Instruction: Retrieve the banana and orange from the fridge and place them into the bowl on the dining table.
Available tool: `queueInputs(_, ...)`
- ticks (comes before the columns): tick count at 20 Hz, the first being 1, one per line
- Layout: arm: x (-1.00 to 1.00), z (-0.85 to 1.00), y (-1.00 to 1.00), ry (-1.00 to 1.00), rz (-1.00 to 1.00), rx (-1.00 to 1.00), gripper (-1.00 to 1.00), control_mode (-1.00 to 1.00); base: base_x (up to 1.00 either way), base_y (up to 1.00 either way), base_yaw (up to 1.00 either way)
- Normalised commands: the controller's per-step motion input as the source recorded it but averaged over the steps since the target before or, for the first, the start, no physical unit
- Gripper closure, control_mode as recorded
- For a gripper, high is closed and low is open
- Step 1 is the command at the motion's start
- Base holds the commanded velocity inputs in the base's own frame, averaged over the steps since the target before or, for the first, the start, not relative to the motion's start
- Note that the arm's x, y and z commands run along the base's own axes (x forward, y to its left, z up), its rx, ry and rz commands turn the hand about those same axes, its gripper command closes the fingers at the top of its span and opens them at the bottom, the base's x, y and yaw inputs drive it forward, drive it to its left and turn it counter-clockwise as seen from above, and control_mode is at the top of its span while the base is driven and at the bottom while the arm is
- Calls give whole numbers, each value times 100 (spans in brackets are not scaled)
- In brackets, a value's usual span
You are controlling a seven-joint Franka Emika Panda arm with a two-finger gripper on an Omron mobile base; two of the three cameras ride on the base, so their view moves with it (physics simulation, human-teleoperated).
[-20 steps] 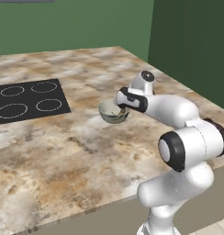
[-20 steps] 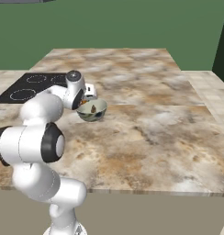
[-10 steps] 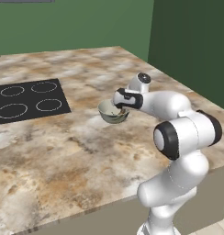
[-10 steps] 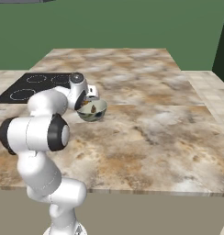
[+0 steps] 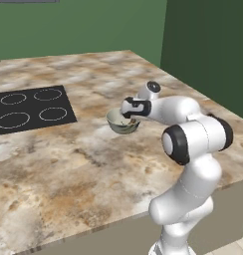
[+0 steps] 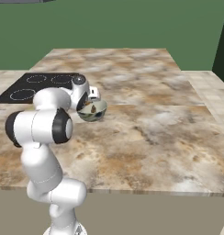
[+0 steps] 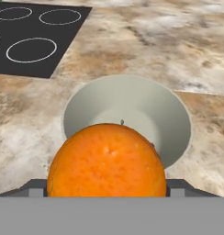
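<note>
Over bowl, gripper (image 5: pixel 129 115): jaws wide, clamped on orange (image 7: pixel 107 160), just above the rim.
Hand view: orange large in front of bowl (image 7: pixel 174 114); lower part cut off, fingertips on either side.
Base views: hand blocks the orange; bowl (image 6: pixel 92 110) contents unclear.
Bowl: on table (image 5: pixel 68 164), near cooktop (image 5: pixel 29 107).

Hand view: the round bright-orange orange (image 7: pixel 107 160) covers the near rim and part of the floor of the pale-rimmed grey-green bowl (image 7: pixel 171 119) — its own underside is cut off at the bottom. The end effector's fingertips sit on either side of the fruit. The black four-ring cooktop (image 7: pixel 33 39) runs off the left edge.

Base views: the bowl's contents (image 5: pixel 124 125) are too small to identify — brownish blotches only.
</note>
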Motion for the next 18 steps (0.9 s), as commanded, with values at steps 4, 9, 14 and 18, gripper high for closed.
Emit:
queueInputs(4,21,-21,0,0,0,0,100,-100,0,0,0)
queueInputs(9,22,-21,1,0,0,0,100,-100,0,0,0)
queueInputs(14,21,-19,1,0,0,0,100,-100,0,0,0)
queueInputs(18,22,-14,4,0,0,0,-100,-100,0,0,0)
